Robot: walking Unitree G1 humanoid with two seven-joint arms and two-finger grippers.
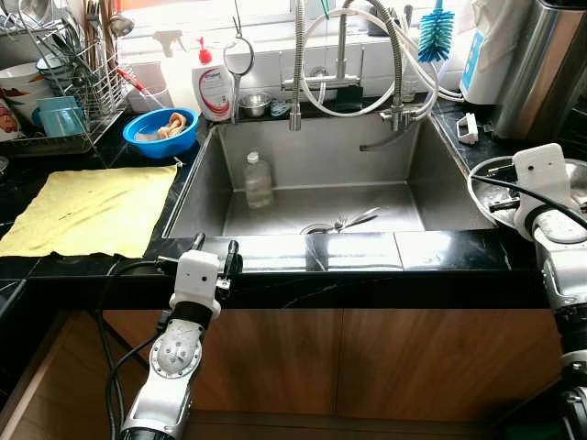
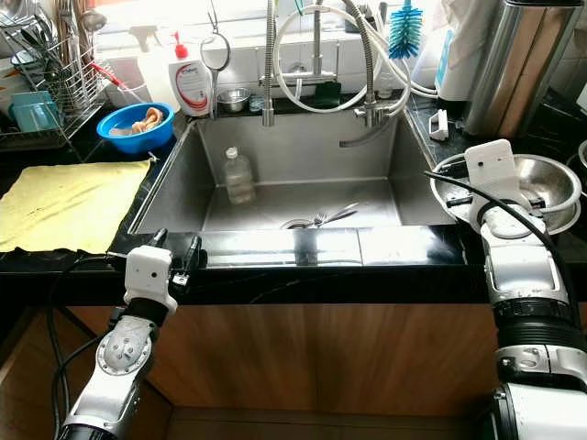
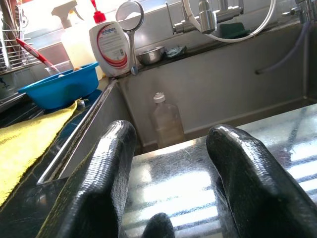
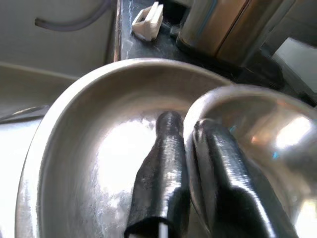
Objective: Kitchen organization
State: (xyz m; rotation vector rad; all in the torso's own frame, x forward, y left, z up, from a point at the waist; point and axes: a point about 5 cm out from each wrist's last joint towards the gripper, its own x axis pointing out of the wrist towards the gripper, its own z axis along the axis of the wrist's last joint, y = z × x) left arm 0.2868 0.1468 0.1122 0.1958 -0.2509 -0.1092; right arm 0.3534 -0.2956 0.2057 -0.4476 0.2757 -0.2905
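On the counter right of the sink sits a large steel bowl, and a smaller steel bowl rests inside it. My right gripper reaches into the large bowl and is shut on the near rim of the smaller one. The same large steel bowl lies just behind my right wrist. My left gripper is open over the front ledge of the steel sink, holding nothing. A clear plastic bottle stands in the basin, and a fork lies near the drain.
A yellow cloth is spread on the left counter. Behind it are a blue bowl, a dish rack and a soap bottle. A spring faucet arches over the sink. A tall steel container stands at the back right.
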